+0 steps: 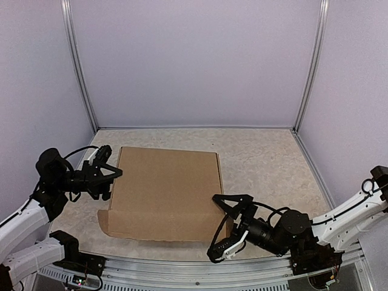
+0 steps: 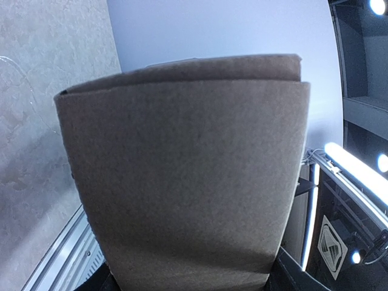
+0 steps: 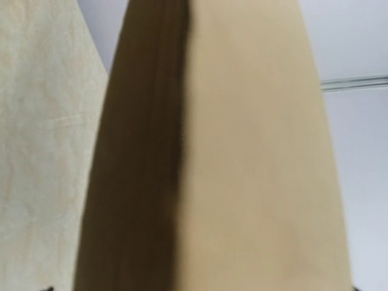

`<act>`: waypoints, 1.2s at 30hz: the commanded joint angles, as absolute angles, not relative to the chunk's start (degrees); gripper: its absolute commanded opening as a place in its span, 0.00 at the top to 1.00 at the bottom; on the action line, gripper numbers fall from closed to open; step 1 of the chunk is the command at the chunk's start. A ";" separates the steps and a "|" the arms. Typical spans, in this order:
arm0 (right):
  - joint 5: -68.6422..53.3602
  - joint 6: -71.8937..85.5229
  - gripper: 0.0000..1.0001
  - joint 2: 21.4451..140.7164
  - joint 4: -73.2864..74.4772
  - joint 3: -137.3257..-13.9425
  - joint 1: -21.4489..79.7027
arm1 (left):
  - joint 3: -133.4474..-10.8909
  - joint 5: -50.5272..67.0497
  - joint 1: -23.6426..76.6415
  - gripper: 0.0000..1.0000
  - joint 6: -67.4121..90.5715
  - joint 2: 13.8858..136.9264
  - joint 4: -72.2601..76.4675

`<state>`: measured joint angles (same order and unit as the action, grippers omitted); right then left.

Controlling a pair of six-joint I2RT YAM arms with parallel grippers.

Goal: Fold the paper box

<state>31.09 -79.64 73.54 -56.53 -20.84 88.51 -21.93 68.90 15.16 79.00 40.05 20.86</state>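
One paper box (image 1: 167,194), two grippers: left gripper (image 1: 114,182) half-open at its left edge, right gripper (image 1: 214,228) wide-open straddling its near-right corner.

The paper box (image 1: 167,191) takes up the middle of the bench (image 1: 267,157), with the left claw (image 1: 112,165) close by its left edge and the right claw (image 1: 217,227) splayed at its near right corner. Open bench runs behind the box and off to its right, as far as the walls (image 1: 194,60); the near strip is narrow.
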 commanded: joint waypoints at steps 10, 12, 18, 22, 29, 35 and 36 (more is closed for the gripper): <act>31.54 -85.52 0.03 76.45 -65.44 -22.42 89.30 | -22.45 68.04 15.32 0.68 78.30 40.64 21.27; 31.64 -85.45 0.07 75.64 -64.37 -22.41 89.23 | -22.59 68.03 15.38 0.68 78.40 40.71 21.27; 32.01 -84.71 0.21 74.91 -62.25 -23.25 89.24 | -22.13 67.97 15.27 0.67 78.27 40.67 21.02; 32.98 -84.74 0.29 75.49 -62.22 -23.25 89.25 | -22.22 68.18 15.17 0.65 78.06 41.13 21.00; 33.87 -84.29 0.41 75.33 -62.08 -23.33 89.27 | -23.03 67.67 14.68 0.35 75.75 41.69 17.39; 34.88 -82.79 0.45 72.42 -57.46 -23.69 89.00 | -28.79 64.28 13.72 0.10 61.01 40.87 -3.76; 35.11 -82.12 0.45 71.29 -55.79 -23.85 88.90 | -29.16 63.91 13.70 0.08 60.11 40.94 -5.02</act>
<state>33.39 -84.79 75.18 -58.65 -21.82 88.73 -25.63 66.19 14.31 70.06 41.56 7.57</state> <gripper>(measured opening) 0.610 0.892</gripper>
